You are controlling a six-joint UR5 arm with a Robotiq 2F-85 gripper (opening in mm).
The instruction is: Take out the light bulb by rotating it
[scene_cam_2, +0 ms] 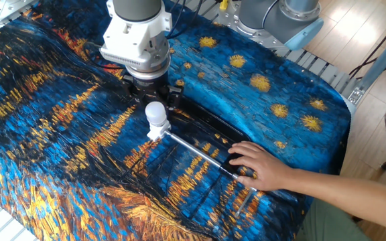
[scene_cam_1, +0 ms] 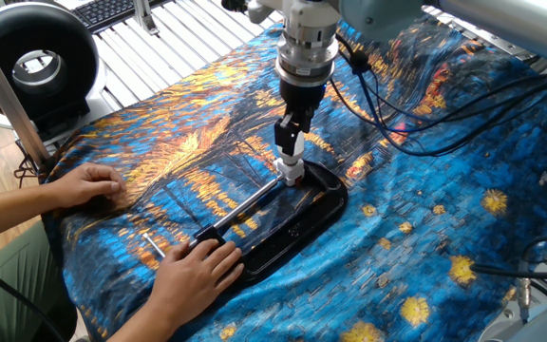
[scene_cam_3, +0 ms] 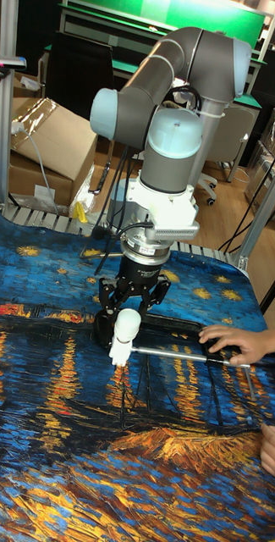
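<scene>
In one fixed view, the two-finger black gripper (scene_cam_1: 292, 142) came down vertically over the small white frosted light bulb (scene_cam_1: 291, 152), and its fingers hid most of the bulb. Only the short white socket (scene_cam_1: 293, 174) below was clear, standing at the far end of a black oval tray (scene_cam_1: 304, 223). A person's hand (scene_cam_1: 190, 274) pressed on the near end of the tray.

The other fixed view showed the bulb (scene_cam_2: 155, 114) fully, upright in the socket (scene_cam_2: 154, 132), with the gripper (scene_cam_2: 153, 94) just behind it. A thin metal rod (scene_cam_2: 193, 150) ran from the socket to the hand (scene_cam_2: 260, 167).

In the tall fixed view, the fingers (scene_cam_3: 112, 298) stood spread on both sides of the bulb (scene_cam_3: 125, 325), not touching it. A blue and orange painted cloth (scene_cam_3: 61, 423) covered the table; cardboard boxes (scene_cam_3: 57, 135) stood behind.
</scene>
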